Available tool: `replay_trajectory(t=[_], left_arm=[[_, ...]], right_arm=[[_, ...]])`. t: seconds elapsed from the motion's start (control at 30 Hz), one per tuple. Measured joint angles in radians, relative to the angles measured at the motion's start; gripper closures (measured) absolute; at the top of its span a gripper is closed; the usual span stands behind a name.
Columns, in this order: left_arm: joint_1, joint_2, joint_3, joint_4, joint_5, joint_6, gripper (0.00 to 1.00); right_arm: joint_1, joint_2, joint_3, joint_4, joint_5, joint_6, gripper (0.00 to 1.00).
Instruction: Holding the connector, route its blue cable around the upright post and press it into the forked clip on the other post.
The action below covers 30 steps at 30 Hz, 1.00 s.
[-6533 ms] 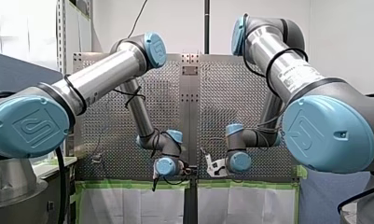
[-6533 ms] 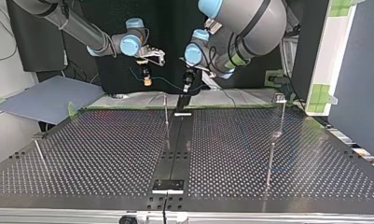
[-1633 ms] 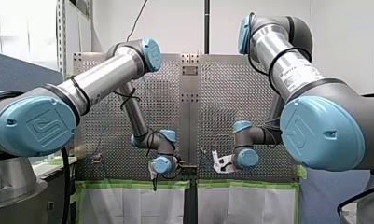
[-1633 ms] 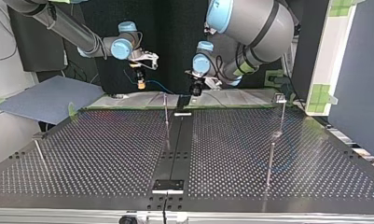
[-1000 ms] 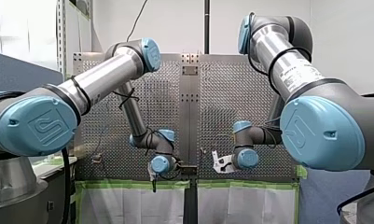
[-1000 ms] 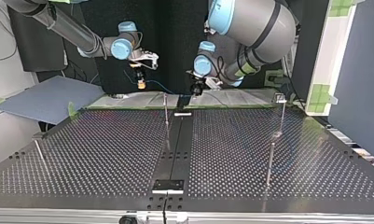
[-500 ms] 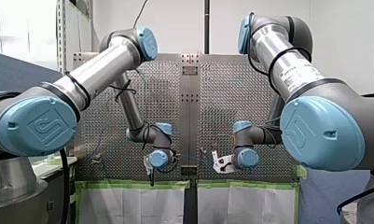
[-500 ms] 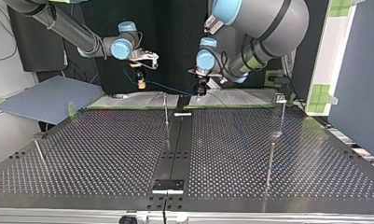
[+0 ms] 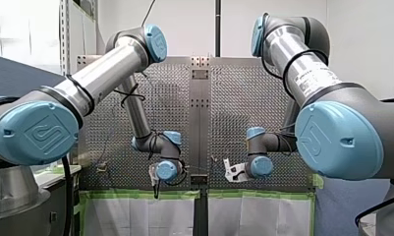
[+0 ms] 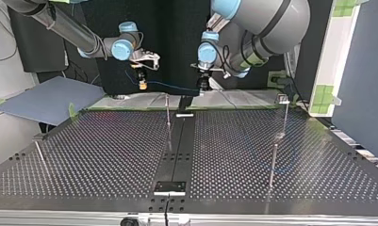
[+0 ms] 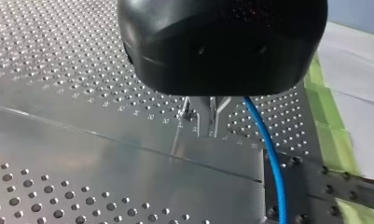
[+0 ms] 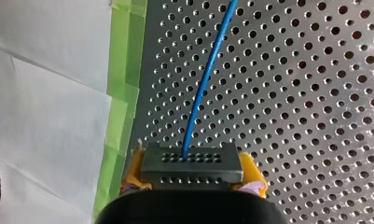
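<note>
Ahead of my right gripper [image 12: 192, 164], its yellow pads [image 12: 132, 173] are shut on a grey perforated connector [image 12: 212, 175]; the blue cable [image 12: 204, 79] leaves it over the holed plate. At the top view's far edge, my right gripper [image 10: 142, 81] hangs above the table, and the blue cable [image 10: 172, 87] runs almost straight across to my left gripper [image 10: 203, 87]. My left gripper's [image 11: 208, 133] metal fingers are shut, and the blue cable [image 11: 271, 158] comes out beside them. A thin upright post [image 10: 168, 113] stands just below the cable. A post with a clip head [image 10: 284, 100] stands at the right.
More thin posts stand on the perforated table [image 10: 106, 155]: one at the right front [image 10: 273, 162], one at the left edge [image 10: 39, 150]. A dark centre strip [image 10: 177, 150] runs front to back. Green tape and white sheeting [image 12: 45, 93] lie beyond the table's far edge.
My left gripper has closed fully and shifted a little toward the top view's right, so the cable between the two grippers now hangs straighter. My right arm has shifted a little toward the top view's left.
</note>
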Motion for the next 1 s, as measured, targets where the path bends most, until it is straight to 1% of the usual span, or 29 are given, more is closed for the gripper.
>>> replay_trajectory(t=[0.13,0.23,0.33,0.47,0.6,0.7,0.87,1.0], left_arm=[[-0.013,0.0,-0.018,0.017,-0.011,0.008,1.0],[-0.026,0.001,-0.023,0.021,-0.013,0.021,1.0],[-0.042,0.004,-0.025,0.023,-0.021,0.033,1.0],[-0.07,0.022,-0.028,0.026,-0.043,0.038,1.0],[-0.097,0.041,-0.028,0.028,-0.07,0.034,1.0],[-0.116,0.047,-0.028,0.027,-0.079,0.033,1.0],[-0.124,0.048,-0.028,0.026,-0.081,0.041,1.0],[-0.126,0.048,-0.029,0.02,-0.081,0.056,1.0]], right_arm=[[-0.002,-0.01,0.002,0.001,0.001,0.0,1.0],[-0.006,-0.027,0.005,0.001,0.002,0.005,1.0],[-0.009,-0.048,0.007,0.001,0.0,0.013,1.0],[-0.016,-0.072,0.007,0.001,-0.001,0.029,1.0],[-0.029,-0.077,0.007,0.0,-0.001,0.04,1.0],[-0.04,-0.078,0.008,0.0,-0.001,0.047,1.0],[-0.056,-0.079,0.008,0.0,-0.001,0.052,1.0],[-0.064,-0.079,0.008,0.001,-0.001,0.057,1.0]])
